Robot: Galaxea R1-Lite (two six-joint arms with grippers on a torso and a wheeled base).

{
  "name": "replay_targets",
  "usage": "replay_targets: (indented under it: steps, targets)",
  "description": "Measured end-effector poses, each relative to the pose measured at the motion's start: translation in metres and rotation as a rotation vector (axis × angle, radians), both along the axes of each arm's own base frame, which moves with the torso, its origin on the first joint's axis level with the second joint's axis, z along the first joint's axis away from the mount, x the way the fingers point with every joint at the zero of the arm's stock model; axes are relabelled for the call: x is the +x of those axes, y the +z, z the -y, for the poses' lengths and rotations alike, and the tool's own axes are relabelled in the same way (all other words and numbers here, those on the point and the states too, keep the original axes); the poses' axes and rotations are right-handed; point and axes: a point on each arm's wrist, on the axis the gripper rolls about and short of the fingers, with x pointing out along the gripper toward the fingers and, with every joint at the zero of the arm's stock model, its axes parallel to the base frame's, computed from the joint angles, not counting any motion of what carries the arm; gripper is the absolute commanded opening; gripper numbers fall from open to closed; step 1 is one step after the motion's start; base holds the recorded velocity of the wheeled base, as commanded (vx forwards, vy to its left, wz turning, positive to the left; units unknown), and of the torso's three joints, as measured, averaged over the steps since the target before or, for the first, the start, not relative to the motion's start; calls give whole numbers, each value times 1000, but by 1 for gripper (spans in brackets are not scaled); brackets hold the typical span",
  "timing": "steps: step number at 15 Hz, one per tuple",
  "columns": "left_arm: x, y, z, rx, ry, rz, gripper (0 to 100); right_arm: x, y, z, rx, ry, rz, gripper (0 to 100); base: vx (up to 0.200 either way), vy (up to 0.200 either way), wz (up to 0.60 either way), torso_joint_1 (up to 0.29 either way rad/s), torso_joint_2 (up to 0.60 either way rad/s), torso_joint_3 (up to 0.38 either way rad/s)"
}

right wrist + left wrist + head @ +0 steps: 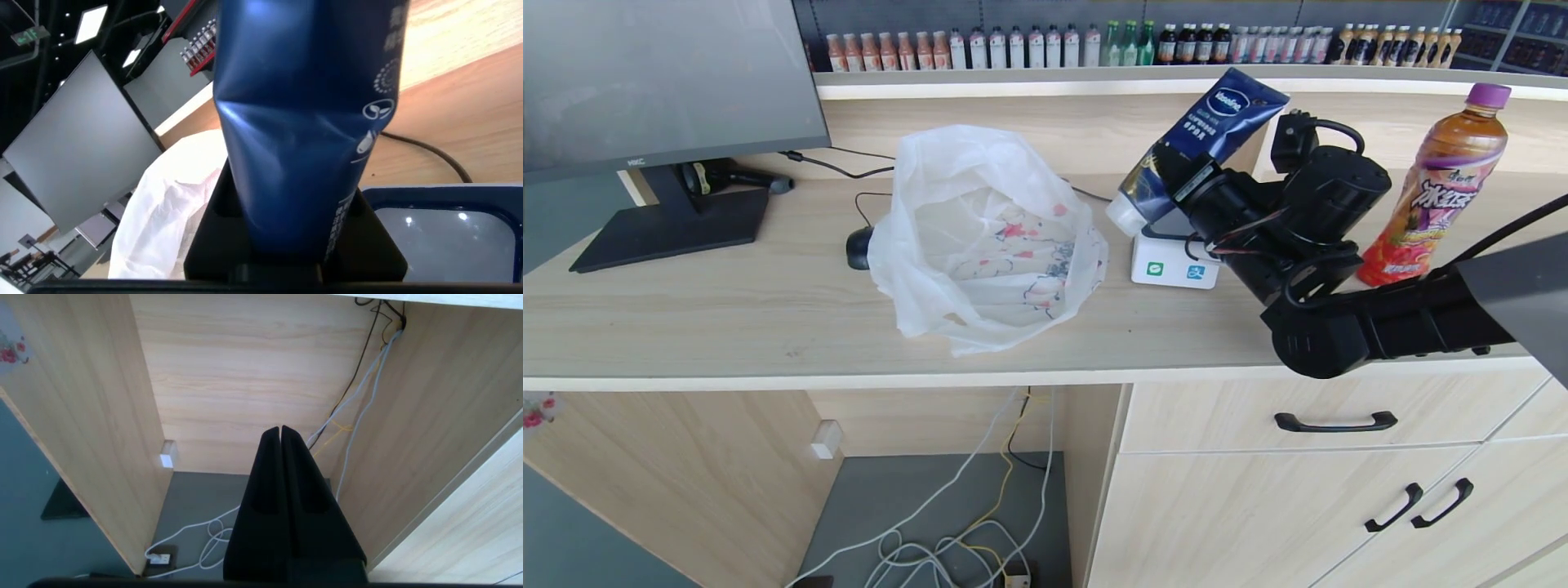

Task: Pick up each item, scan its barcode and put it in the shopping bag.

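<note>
Head view: right gripper (1178, 181) clenches the tube (1221, 110), cap down, just above the scanner (1174, 268). Best turn its barcode squarely to the scanner window, grip firm, before swinging to the bag (980, 237). Left gripper (280, 441) hangs closed, empty.

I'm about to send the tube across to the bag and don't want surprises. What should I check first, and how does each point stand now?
1. Grip on the blue squeeze tube: ok. The right gripper is shut on it, cap end down.
2. Tube over the white scanner box: ok. The cap end hangs just above it.
3. Barcode read: cannot tell.
4. White plastic shopping bag: ok. It stands open on the wooden counter.
5. Brown drink bottle with purple cap: ok. It is upright, on the side away from the bag.
6. Left gripper: ok. It is shut, down below the counter.
</note>
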Motion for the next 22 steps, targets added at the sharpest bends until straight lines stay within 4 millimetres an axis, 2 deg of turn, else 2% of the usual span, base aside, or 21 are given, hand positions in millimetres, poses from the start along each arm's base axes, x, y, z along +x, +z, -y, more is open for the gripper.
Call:
replay_targets:
  steps: [8,13,19,22]
  targets:
    - [0,0,0,0,0,0,0,0,0,0,-2,0,2,0,0,0,0,0,0,0]
    - [0,0,0,0,0,0,0,-7,8,-4,-3,6,22,0,0,0,0,0,0,0]
    - [0,0,0,0,0,0,0,-41,35,-20,-70,24,117,0,0,0,0,0,0,0]
    - [0,0,0,0,0,0,0,-67,42,-18,-165,1,158,0,0,0,0,0,0,0]
